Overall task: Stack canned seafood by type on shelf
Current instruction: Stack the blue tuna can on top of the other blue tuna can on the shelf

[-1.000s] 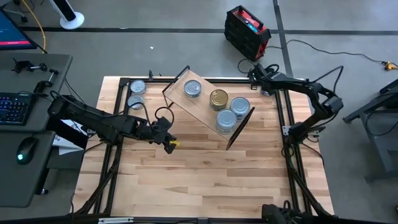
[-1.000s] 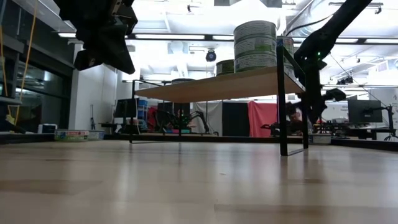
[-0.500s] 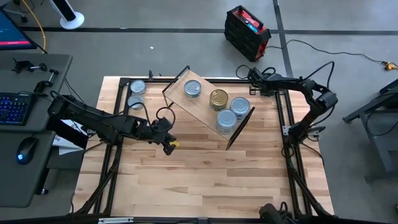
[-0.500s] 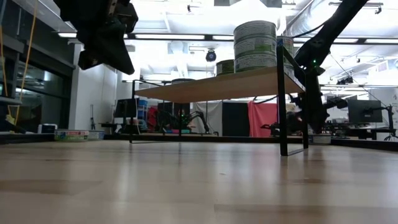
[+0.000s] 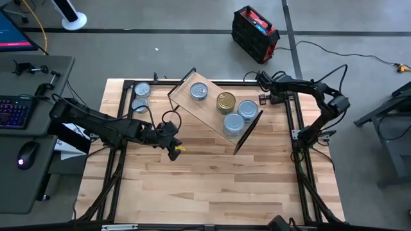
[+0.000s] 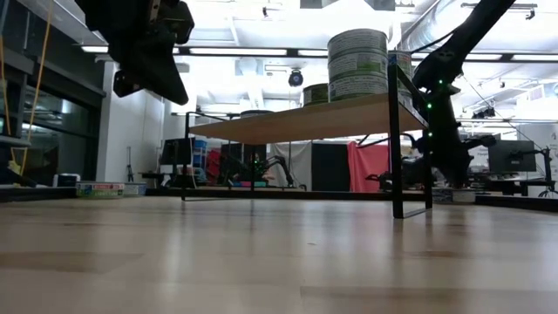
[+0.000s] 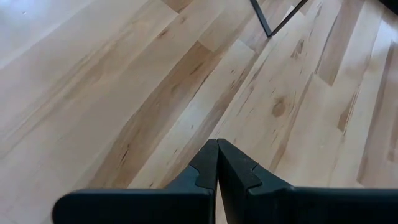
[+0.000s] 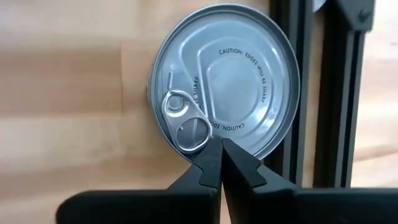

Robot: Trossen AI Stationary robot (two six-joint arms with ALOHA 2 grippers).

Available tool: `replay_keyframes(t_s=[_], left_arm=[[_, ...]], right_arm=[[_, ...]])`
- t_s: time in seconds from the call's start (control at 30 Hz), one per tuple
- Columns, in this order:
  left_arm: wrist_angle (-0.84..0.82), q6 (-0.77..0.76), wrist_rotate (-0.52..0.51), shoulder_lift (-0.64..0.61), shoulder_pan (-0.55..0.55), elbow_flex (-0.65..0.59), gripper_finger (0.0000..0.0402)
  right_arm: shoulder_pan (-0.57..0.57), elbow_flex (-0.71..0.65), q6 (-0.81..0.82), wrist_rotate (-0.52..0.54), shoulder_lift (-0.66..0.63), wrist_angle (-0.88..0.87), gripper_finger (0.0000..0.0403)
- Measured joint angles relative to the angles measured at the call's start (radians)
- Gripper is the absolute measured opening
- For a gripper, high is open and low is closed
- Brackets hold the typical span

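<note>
Roughly midway, judging by the layout: on the shelf (image 5: 183, 100), set askew at 12 o'clock from the middle of the table (image 5: 212, 186), three silver-topped tins (image 5: 200, 92) and one gold-topped tin (image 5: 225, 101); from table height, a stack three tins high (image 6: 357, 63) at the shelf's near end, so stacking is begun. Sorting by type looks unfinished, with the gold tin standing between silver ones. Left to shelve: two loose silver tins (image 5: 140, 96) at 10 o'clock on the table, plus one more silver tin (image 8: 224, 81) at about 1 o'clock, tight against the black frame rail (image 8: 305, 93). Right gripper (image 8: 221, 144) directly above that tin, fingers pressed together, gripping nothing; would need to spread before any pickup. Left gripper (image 5: 173, 149) at 9 o'clock from the table's middle, likewise fully closed and empty, hanging over bare planks, well apart from every tin. Underfoot, a pale plank top with darker streaks and knots, boxed in by black rails. Beyond, grey floor; a red and black case (image 5: 255, 32) past the far edge at 1 o'clock; a desk with keyboard (image 5: 14, 110) and mouse (image 5: 24, 157) at 9 o'clock. Across the room at table level, bright ceiling lights, a red curtain (image 6: 366, 166) and a monitor (image 6: 510, 157).
</note>
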Motion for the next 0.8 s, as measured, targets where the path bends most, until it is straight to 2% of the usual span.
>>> replay_keyframes(t_s=[0.33, 0.47, 0.6, 0.8], left_arm=[[-0.001, 0.046, 0.000, 0.000, 0.019, 0.000, 0.0001], [-0.001, 0.067, 0.000, 0.000, 0.026, 0.000, 0.0001], [-0.003, 0.075, 0.000, 0.000, 0.026, 0.000, 0.0001], [-0.006, 0.095, 0.001, 0.001, 0.040, 0.000, 0.0001]], right_arm=[[0.026, -0.006, 0.061, -0.097, 0.006, -0.257, 0.0000], [0.025, -0.024, 0.059, -0.136, 0.002, -0.277, 0.0000], [0.035, -0.104, 0.076, -0.159, -0.022, -0.289, 0.0000], [0.043, -0.182, 0.121, -0.182, -0.162, -0.277, 0.0000]])
